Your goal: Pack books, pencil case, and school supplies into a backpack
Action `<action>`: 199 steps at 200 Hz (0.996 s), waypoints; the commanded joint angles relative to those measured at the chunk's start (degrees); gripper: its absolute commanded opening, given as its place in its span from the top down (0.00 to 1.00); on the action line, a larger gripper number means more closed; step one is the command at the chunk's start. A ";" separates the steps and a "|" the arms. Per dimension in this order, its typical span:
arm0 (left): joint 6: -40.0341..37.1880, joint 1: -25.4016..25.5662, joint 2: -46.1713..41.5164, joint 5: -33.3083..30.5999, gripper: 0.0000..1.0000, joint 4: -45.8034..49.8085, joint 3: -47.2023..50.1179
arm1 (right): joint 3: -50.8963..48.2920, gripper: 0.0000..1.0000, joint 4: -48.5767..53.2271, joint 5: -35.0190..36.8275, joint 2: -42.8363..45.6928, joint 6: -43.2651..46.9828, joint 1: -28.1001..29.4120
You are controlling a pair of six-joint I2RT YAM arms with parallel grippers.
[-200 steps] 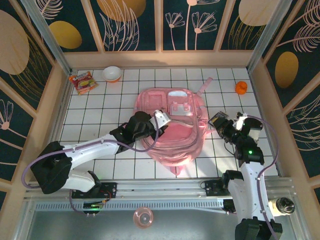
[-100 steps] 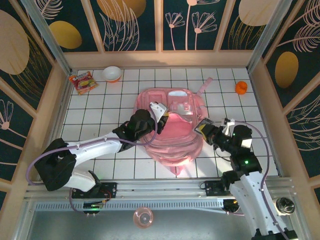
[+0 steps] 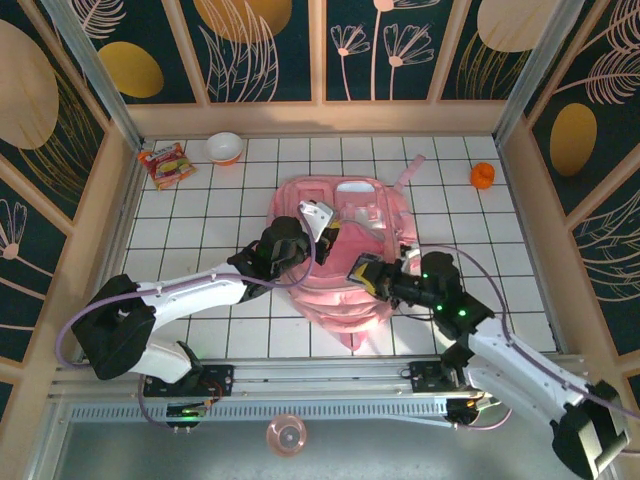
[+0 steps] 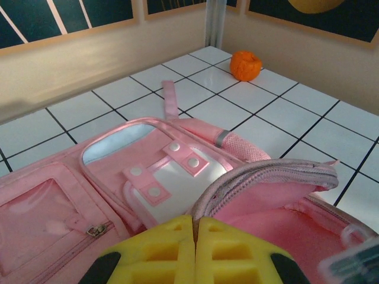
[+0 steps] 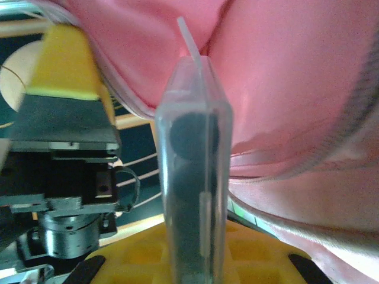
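At the middle of the white tiled tabletop [image 3: 190,215] lay the pink backpack [image 3: 335,295], flat, with its straps toward the far wall. The left tool [image 3: 322,222] was clenched on the rim of the backpack's opening; in the left wrist view its 2 yellow fingers [image 4: 154,251] met with the pink zip edge rising from between them, and the flap arched up and to the right over a pink interior. The right tool [image 3: 375,277] reached in from the right side, over the backpack's near half, grasping a dark gadget [image 3: 361,269] in a clear sleeve. In the right wrist view the gadget [image 5: 192,177] stood edge-on between the yellow fingers [image 5: 260,257], its tip just under folds of pink fabric [image 5: 290,71], with the left tool's body close at the left. An orange object [image 3: 482,175] sat near the far right corner, well apart from the backpack. A snack packet [image 3: 165,164] and a small bowl [image 3: 223,147] lay by the far left corner.
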State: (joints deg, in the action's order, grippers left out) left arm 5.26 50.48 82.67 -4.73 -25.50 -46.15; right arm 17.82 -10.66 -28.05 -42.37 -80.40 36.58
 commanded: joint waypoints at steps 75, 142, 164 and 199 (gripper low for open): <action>1.07 -0.56 -2.09 9.84 1.00 -7.50 -2.63 | 2.78 1.00 -25.17 14.46 -19.65 -12.76 2.44; 1.76 -0.56 -2.94 11.97 1.00 -8.08 -2.37 | 7.67 0.85 -19.26 23.16 -23.52 -14.49 3.54; 1.69 -0.56 -3.04 12.05 1.00 -8.46 -2.31 | 7.72 0.73 -14.73 23.39 -21.82 -14.63 3.68; 1.34 -0.56 -3.48 11.56 1.00 -8.25 -1.91 | 4.76 0.67 -7.33 23.66 -15.83 -16.24 3.85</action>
State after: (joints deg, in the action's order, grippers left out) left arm 5.67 49.82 82.28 5.41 -26.79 -46.52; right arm 23.70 -23.83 -6.59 -62.54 -95.35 39.92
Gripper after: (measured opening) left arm 0.050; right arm 0.328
